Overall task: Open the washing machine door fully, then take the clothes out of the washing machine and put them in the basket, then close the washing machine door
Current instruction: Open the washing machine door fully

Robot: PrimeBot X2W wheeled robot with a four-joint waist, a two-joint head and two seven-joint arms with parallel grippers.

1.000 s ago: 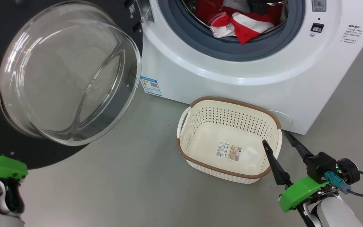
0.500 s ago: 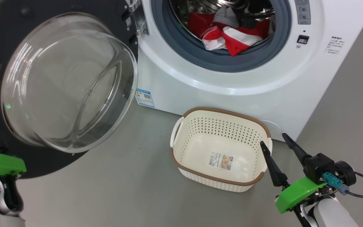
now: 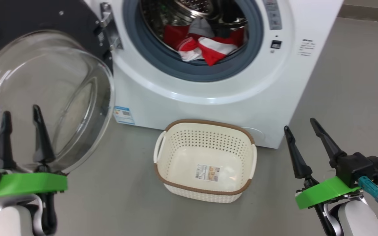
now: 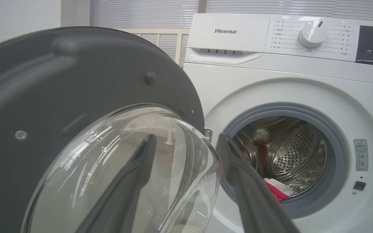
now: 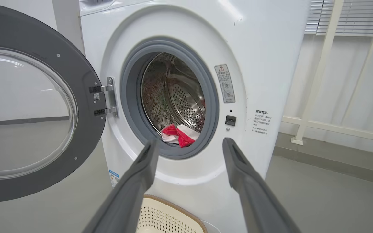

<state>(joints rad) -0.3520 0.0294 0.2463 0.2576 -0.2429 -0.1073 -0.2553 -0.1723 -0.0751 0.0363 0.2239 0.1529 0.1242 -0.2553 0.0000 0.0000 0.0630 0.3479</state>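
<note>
- Down on the grey floor (image 3: 116,183) before the robot, the white washing machine (image 3: 208,108) stands with its round mouth open.
- Left of that opening, the washing machine door (image 3: 51,82) is swung wide on its metal hinge (image 3: 109,28). Its inner face is toward us, with the black rim around the bulging glass bowl (image 3: 77,108).
- Look inside: the clothes (image 3: 208,49), red with white stripes plus a bit of grey cloth, are heaped at the front of the perforated steel drum (image 3: 176,13). One red-and-white fold lies over onto the grey rubber ring (image 3: 189,73).
- The cream basket (image 3: 208,122) sits upright on the floor, just beside the machine's base and right below the opening. A sticker (image 3: 207,172) shows on its floor.
- Now the left hand (image 3: 21,111), low on the left: it's released, its two dark fingers (image 3: 39,137) spread and pointing up in front of the glass bowl, with nothing pinched between them.
- Whether those fingers touch the glass, I cannot tell. From the left wrist camera, the bowl's edge shows between them.
- Over to the right hand (image 3: 299,124), low on the right: also released, fingers (image 3: 295,154) apart and grasping nothing, above the floor to the right of the basket.
- From the right wrist camera, those fingers frame the machine's opening and the clothes beyond.
</note>
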